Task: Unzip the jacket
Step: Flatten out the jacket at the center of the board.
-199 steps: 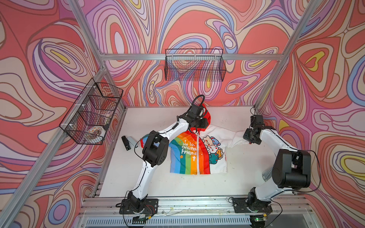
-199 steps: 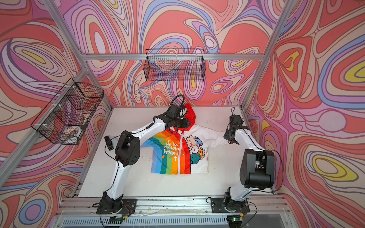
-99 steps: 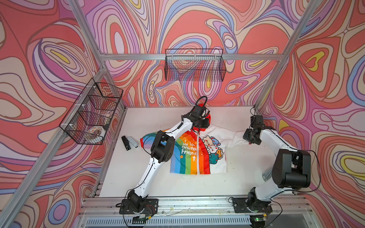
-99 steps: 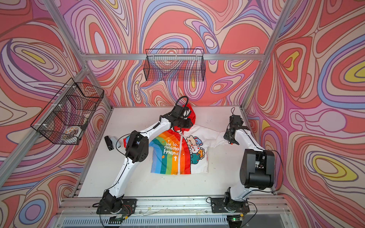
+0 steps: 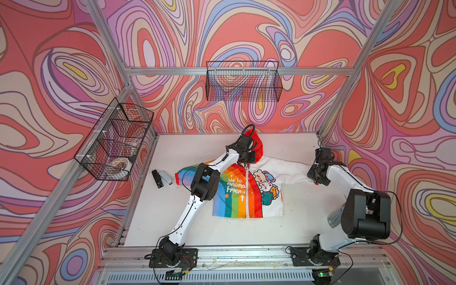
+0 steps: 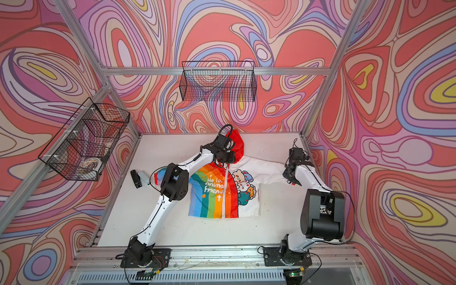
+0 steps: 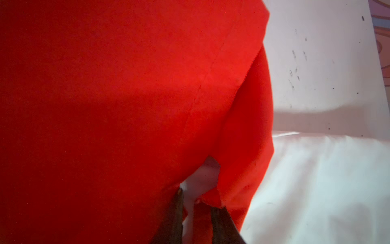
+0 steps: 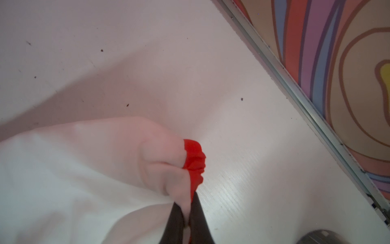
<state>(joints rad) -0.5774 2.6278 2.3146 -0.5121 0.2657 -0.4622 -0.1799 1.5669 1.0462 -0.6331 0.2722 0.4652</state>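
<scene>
White tabletop — jacket mid-table, bare room along front edge.

You see your right gripper at frame bottom, dark fingers pinched tight on the white sleeve of the jacket, just behind its red cuff. Fabric bunches at the pinch. Beneath lies a speckled white table; a metal rail & swirl-patterned wall border it.
</scene>
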